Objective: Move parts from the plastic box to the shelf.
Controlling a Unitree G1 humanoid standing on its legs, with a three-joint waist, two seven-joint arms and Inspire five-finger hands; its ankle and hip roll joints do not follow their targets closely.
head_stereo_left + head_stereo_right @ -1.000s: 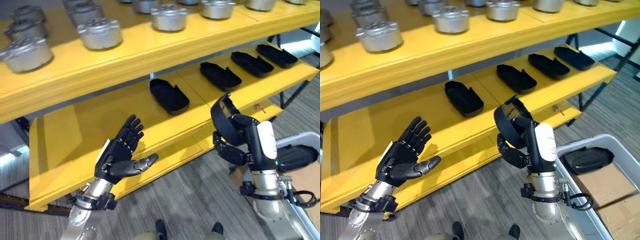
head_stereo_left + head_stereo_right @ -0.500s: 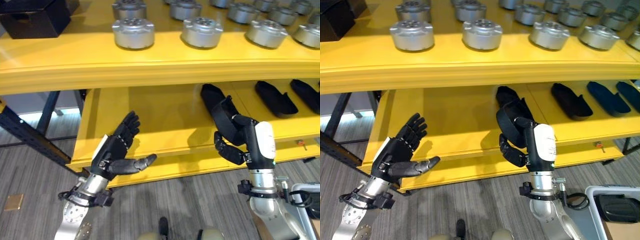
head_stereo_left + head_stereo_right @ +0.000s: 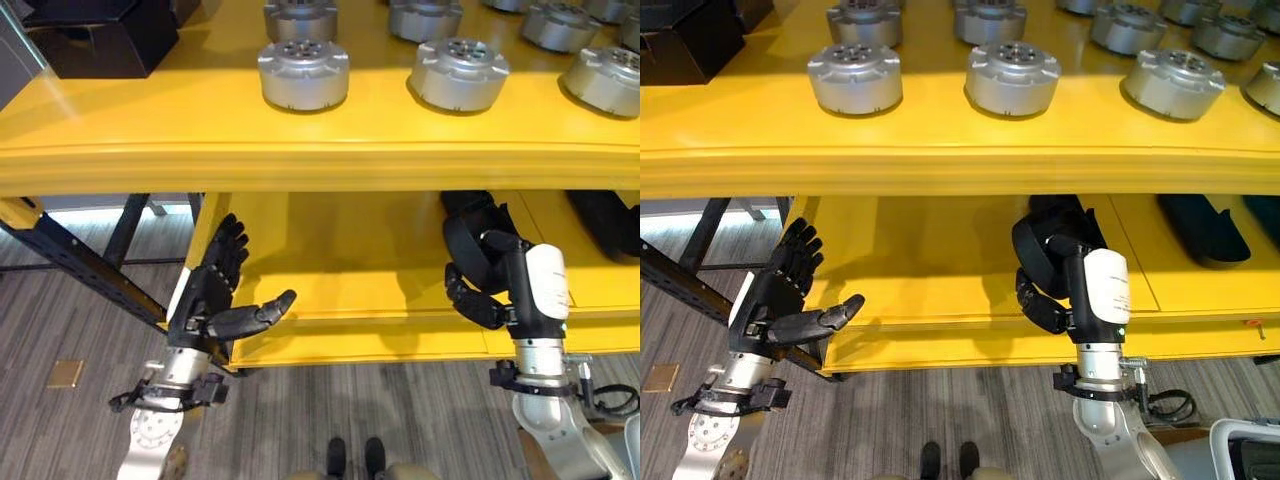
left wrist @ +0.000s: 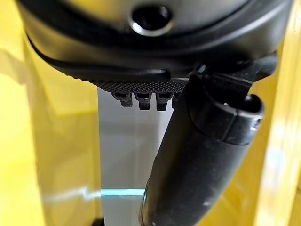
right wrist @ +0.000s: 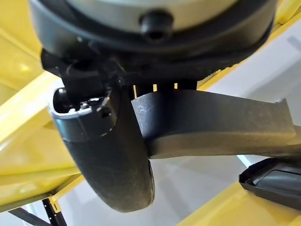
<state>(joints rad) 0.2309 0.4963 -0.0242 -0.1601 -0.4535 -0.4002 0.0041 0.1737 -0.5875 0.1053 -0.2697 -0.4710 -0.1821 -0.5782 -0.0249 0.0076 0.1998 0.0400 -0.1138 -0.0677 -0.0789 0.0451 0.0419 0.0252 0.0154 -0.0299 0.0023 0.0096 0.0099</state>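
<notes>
A black part (image 5: 211,125), flat and curved with a matte face, is seen up close in the right wrist view, pinched between the thumb and fingers of the right hand (image 3: 1060,275). In the head views it is held just above the yellow shelf (image 3: 940,260), under the upper board. The left hand (image 3: 215,295) is spread open before the shelf's front edge.
</notes>
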